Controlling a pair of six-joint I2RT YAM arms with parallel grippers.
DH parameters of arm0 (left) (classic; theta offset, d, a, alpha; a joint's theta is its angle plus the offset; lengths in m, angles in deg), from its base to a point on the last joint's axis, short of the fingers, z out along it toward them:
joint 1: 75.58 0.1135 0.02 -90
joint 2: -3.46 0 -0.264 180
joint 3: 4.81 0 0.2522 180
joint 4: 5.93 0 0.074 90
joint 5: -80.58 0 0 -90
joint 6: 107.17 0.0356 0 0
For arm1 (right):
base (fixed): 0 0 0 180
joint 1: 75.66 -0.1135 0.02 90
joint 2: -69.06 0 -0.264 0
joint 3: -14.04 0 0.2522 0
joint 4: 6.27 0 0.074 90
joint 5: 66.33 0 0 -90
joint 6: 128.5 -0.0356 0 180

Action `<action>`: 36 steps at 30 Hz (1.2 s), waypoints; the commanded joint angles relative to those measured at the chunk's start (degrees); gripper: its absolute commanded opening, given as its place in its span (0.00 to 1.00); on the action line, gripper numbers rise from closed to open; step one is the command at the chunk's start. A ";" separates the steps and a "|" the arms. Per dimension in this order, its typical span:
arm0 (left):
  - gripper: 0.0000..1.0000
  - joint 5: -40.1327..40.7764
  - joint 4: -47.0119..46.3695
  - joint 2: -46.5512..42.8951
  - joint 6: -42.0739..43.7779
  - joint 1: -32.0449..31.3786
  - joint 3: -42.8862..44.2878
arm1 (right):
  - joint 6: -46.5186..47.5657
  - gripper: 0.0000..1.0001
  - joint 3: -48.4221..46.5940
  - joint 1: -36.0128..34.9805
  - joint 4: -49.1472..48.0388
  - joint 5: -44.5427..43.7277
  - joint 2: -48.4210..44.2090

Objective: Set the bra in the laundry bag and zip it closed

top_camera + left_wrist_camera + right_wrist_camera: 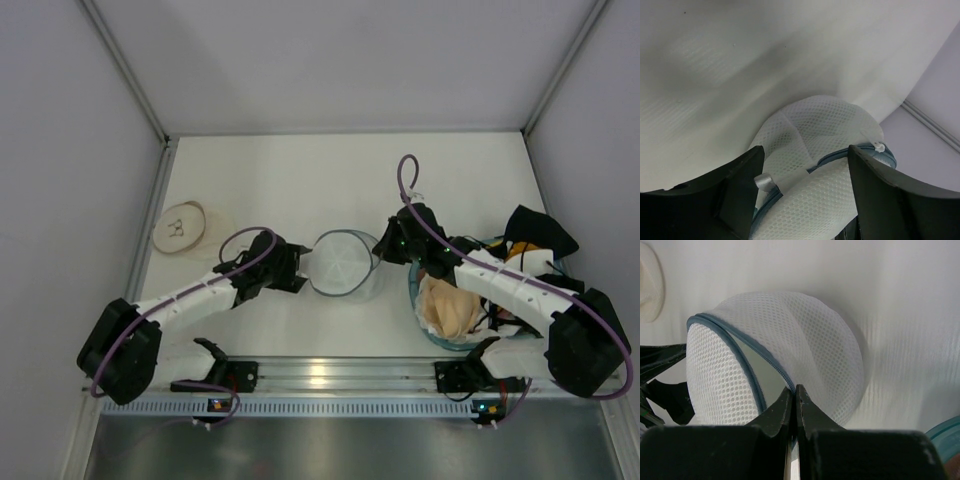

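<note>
Bag (342, 265) stands on the table between the two grippers, its zip partly open. Left gripper (806, 150) is spread wide, its jaws astride the mesh, probably to steady it. Right gripper (795, 389) is closed, pinching the zip rim, likely to draw it. Whether the bra is inside I cannot tell.

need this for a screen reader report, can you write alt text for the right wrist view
The right hand, fingers pinched shut, grips the blue zip edge of a round white mesh laundry bag on a white table.
</note>
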 commanded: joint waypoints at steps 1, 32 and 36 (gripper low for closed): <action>0.71 2.41 3.06 0.29 -5.03 -0.33 1.23 | 0.20 0.00 -1.90 0.82 0.10 -1.59 -1.83; 0.00 23.94 16.16 -7.18 41.10 2.13 17.14 | -0.76 0.15 -2.08 0.82 0.63 1.13 -1.39; 0.12 19.38 18.18 -8.58 33.68 2.74 13.64 | -0.85 0.09 -1.11 0.82 0.02 0.35 -2.00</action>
